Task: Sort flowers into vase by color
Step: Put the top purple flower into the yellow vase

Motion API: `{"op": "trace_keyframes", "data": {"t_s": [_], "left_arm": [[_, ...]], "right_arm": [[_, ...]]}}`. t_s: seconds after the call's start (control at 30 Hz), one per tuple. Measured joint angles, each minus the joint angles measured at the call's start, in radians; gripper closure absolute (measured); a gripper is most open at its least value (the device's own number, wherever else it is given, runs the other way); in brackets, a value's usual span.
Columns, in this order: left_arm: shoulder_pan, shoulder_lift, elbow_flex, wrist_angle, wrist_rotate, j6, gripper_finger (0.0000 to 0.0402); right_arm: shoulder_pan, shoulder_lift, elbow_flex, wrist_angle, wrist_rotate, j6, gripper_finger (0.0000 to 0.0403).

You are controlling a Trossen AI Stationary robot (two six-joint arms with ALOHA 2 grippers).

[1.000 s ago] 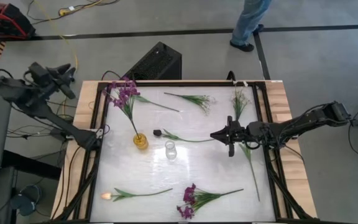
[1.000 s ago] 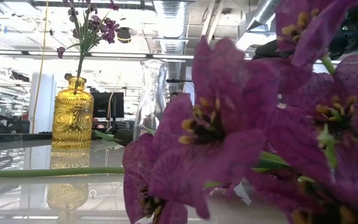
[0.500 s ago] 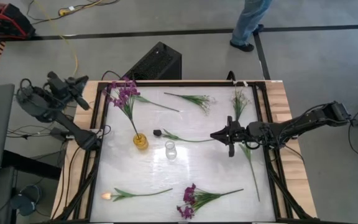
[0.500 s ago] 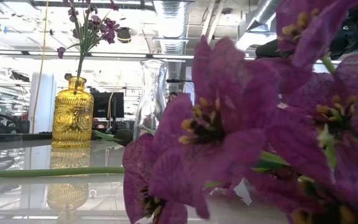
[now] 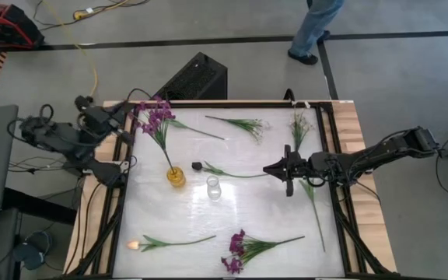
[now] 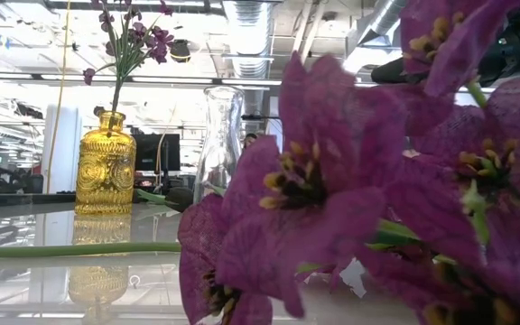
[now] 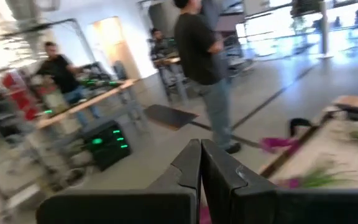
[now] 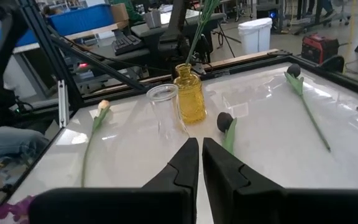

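A yellow vase (image 5: 176,176) (image 8: 189,93) holds a purple blossom stem (image 5: 159,128) that leans toward the far-left corner. Beside it stands a clear vase (image 5: 213,187) (image 6: 219,135). A dark purple bud flower (image 5: 208,168) lies flat, its bud (image 8: 224,120) toward the vases. My right gripper (image 5: 268,169) (image 8: 201,152) is shut, level, well above that stem's right end. White sprigs (image 5: 247,124) (image 5: 300,126), an orange tulip (image 5: 135,244) and a purple cluster (image 5: 236,253) (image 6: 332,190) lie on the table. My left gripper (image 5: 117,124) (image 7: 201,158) is shut above the far-left edge. My right gripper's shut fingertips (image 8: 219,163) stand level, from the table's right, well above the free stem end (image 5: 261,176) of the dark-bud flower, which lies flat on the table. They do not touch the stem.
A black frame rail (image 5: 123,194) runs around the glossy white tabletop. A black box (image 5: 194,78) sits beyond the far edge. A person's legs (image 5: 311,31) stand on the floor past it, and people stand in the room in the left wrist view. Bare tabletop lies at the middle right (image 5: 271,210).
My left arm has swung from outside the table's left side toward the far-left corner, its gripper now reaching over the left rail near the purple blossoms. The right arm and all flowers have kept still.
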Motion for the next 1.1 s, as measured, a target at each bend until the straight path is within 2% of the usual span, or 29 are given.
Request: {"op": "trace_keyframes", "data": {"t_s": [0.1, 0.3, 0.4, 0.67, 0.9, 1.1], "left_arm": [[0.066, 0.054, 0.0, 0.131, 0.161, 0.065, 0.0401], [0.223, 0.162, -0.001, 0.582, 0.396, 0.463, 0.0401], [0.351, 0.167, -0.001, 0.711, 0.467, 0.566, 0.0401], [0.808, 0.146, 0.0, 0.576, 0.721, 0.394, 0.0401], [1.188, 0.223, 0.0, 0.498, 1.036, 0.192, 0.0401], [1.456, 0.304, 0.0, 0.455, 1.246, 0.045, 0.0401]], "right_arm": [[0.0, 0.0, 0.0, 0.0, 0.0, -0.01, 0.0352], [0.009, 0.0, 0.0, -0.012, 0.0, -0.005, 0.0352], [0.026, 0.0, 0.0, -0.029, -0.001, -0.002, 0.0352], [0.054, 0.0, 0.0, -0.029, -0.002, -0.002, 0.0352], [0.053, 0.0, 0.0, -0.028, -0.002, 0.001, 0.0352], [0.055, 0.0, 0.0, -0.028, -0.002, 0.024, 0.0352]]}}
